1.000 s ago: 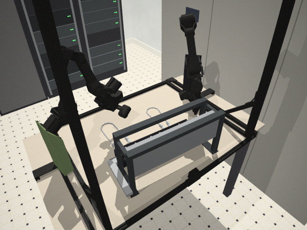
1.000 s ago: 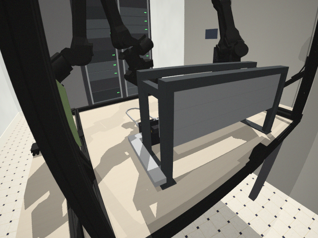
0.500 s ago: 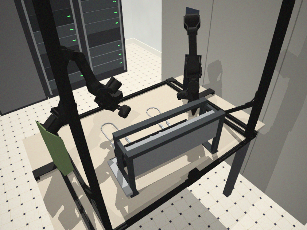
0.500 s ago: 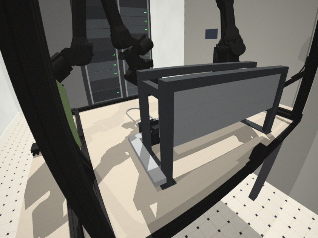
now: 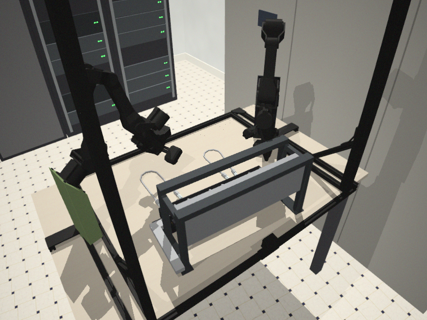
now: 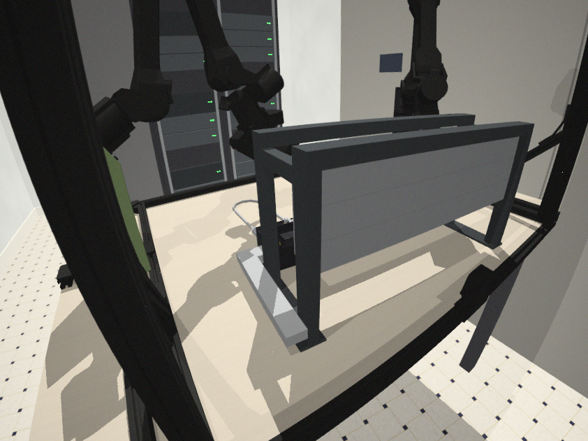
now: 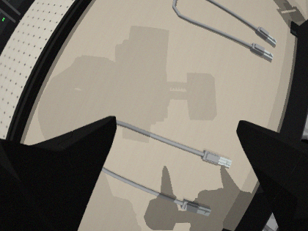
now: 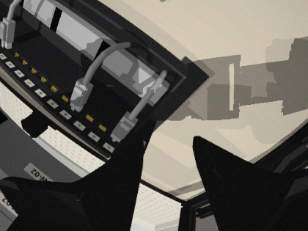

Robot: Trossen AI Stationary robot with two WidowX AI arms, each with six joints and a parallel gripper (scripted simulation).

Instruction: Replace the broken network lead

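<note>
The patch panel (image 8: 55,58) shows three leads in the right wrist view: one plug (image 8: 7,32) at the far left, a second plug (image 8: 81,92), and an end plug (image 8: 125,125). Which latch is broken cannot be told. My right gripper (image 8: 168,142) (image 5: 266,157) is partly open and empty; one fingertip overlaps the view just below the end plug, contact unclear. One looped spare lead (image 7: 262,51) lies on the table at the upper right of the left wrist view. The other spare's plugs (image 7: 216,158) (image 7: 196,207) lie lower. My left gripper (image 7: 179,125) is open and empty above the table.
The grey rack frame (image 5: 222,165) (image 6: 309,240) stands over the table, its top bars high around the panel. A silver bar (image 5: 171,245) (image 6: 274,293) lies at its foot. A green board (image 5: 76,209) (image 6: 125,215) and black frame posts stand at the side.
</note>
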